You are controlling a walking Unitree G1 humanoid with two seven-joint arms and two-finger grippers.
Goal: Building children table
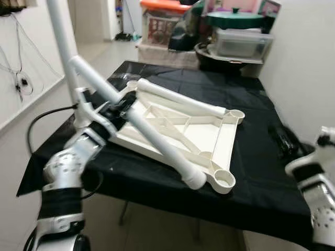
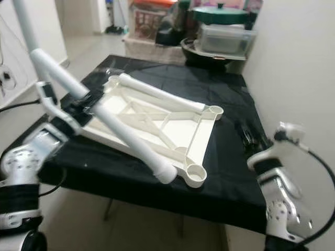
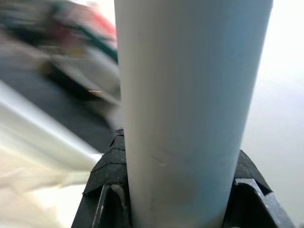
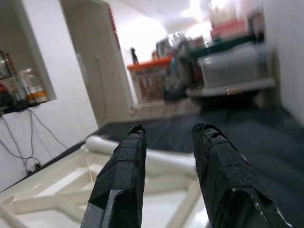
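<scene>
A white children's tabletop (image 1: 209, 136) lies upside down on a table draped in black cloth (image 1: 251, 172), its corner sockets facing up. One white leg (image 1: 178, 99) rests along its far side. My left gripper (image 1: 116, 111) is shut on a second white leg (image 1: 157, 138), which slants across the tabletop with its lower end by the near right corner socket (image 1: 226, 180). In the left wrist view, black fingers (image 3: 107, 171) press on both sides of that leg (image 3: 190, 95). My right gripper (image 4: 166, 156) is open and holds nothing, low over the cloth to the right of the tabletop (image 1: 282, 140).
A white pole (image 1: 57, 31) rises at the far left. Behind the table are a clear plastic box (image 1: 241, 42), a green-lidded pot (image 1: 233, 20) and an orange-lidded crate (image 1: 162, 21). A wall runs close along the right; cables (image 1: 21, 83) hang on the left wall.
</scene>
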